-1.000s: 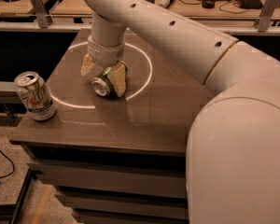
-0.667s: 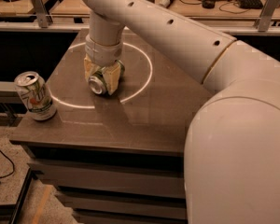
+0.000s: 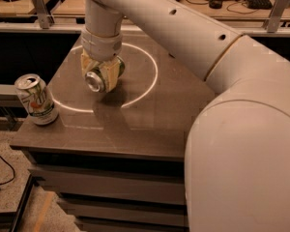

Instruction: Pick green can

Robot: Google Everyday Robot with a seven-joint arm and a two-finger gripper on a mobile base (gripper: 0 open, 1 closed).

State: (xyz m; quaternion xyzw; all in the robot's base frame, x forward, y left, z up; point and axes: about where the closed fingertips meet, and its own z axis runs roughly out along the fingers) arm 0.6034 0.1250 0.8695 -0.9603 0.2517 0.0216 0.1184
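Note:
The green can point(image 3: 95, 80) lies on its side between my gripper's tan fingers point(image 3: 115, 74), with its silver end facing the camera; little of its dark green body shows. My gripper point(image 3: 102, 72) is shut on the can and holds it a little above the dark tabletop point(image 3: 150, 120), over the middle of the white circle point(image 3: 153, 76). A shadow lies on the table just under the can. My arm reaches down to it from the upper right.
A mostly white 7UP can point(image 3: 36, 99) stands upright near the table's front left corner. My large pale arm covers the right side of the view. Desks with cables stand behind the table. The floor lies below at the left.
My gripper has shut on the green can and risen slightly from the tabletop, carrying the can up and a little left. The 7UP can has not moved.

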